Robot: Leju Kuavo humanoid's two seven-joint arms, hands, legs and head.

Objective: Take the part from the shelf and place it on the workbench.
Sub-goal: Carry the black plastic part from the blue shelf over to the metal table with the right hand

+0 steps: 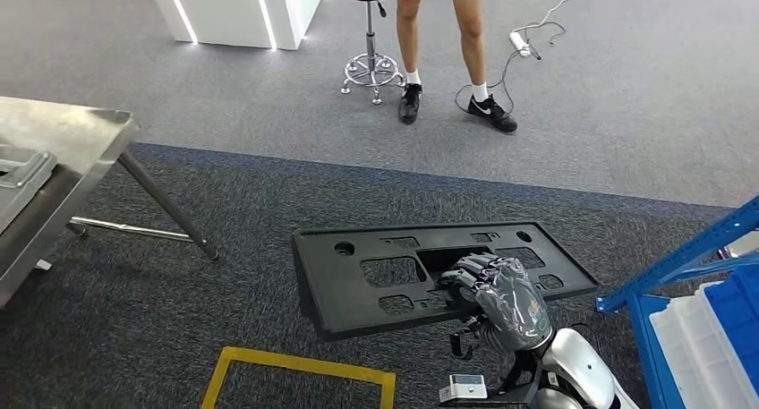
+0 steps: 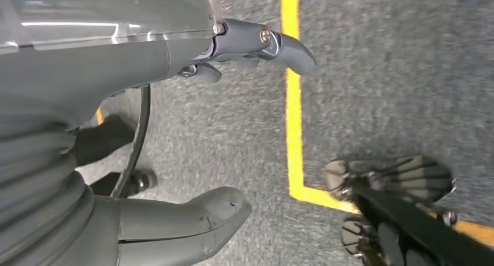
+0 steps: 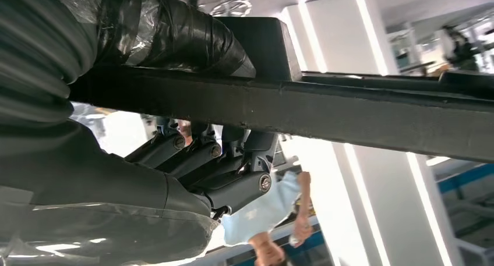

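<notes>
A flat black plastic part (image 1: 376, 275) with several cut-outs hangs level above the dark carpet, held by my right hand (image 1: 497, 297), whose fingers curl through a middle opening. In the right wrist view the part's edge (image 3: 349, 112) runs across as a dark bar, with the thumb above it and the fingers (image 3: 221, 161) wrapped below. The steel workbench (image 1: 63, 140) stands at the far left. My left hand (image 2: 192, 149) hangs over the carpet, thumb and fingers apart, holding nothing.
A blue shelf frame (image 1: 689, 257) with blue and white bins (image 1: 716, 337) stands at the right. Yellow floor tape (image 1: 304, 366) marks a box below the part. A person (image 1: 447, 46) stands ahead beside a stool (image 1: 369, 60), with a cable and power strip (image 1: 522, 40) nearby.
</notes>
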